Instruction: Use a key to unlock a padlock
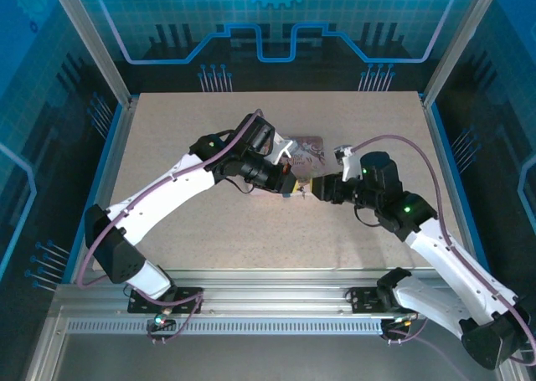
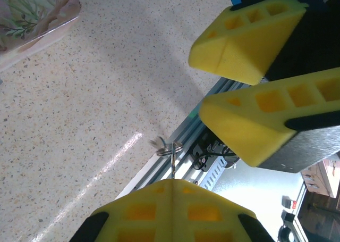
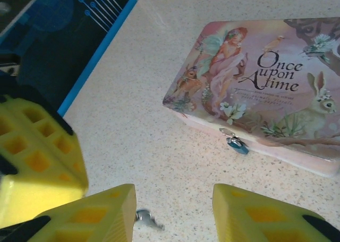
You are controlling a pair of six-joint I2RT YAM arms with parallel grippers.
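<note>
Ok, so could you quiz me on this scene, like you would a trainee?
1. Fill in: the right end effector has its jaws ____.
2. What pinches the key? A) left end effector B) right end effector C) nothing, it lies on the table
3. True or false: the padlock hangs on the pink box.
Key: 1 open; 2 A; 3 true.

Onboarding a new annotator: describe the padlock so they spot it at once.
Find the pink storybook box lettered Once upon A time on the speckled table. Against its front wall, below the lid's edge, hangs the padlock: tiny, bluish, on a silver loop, unlike the flat painted figures nearby.
</note>
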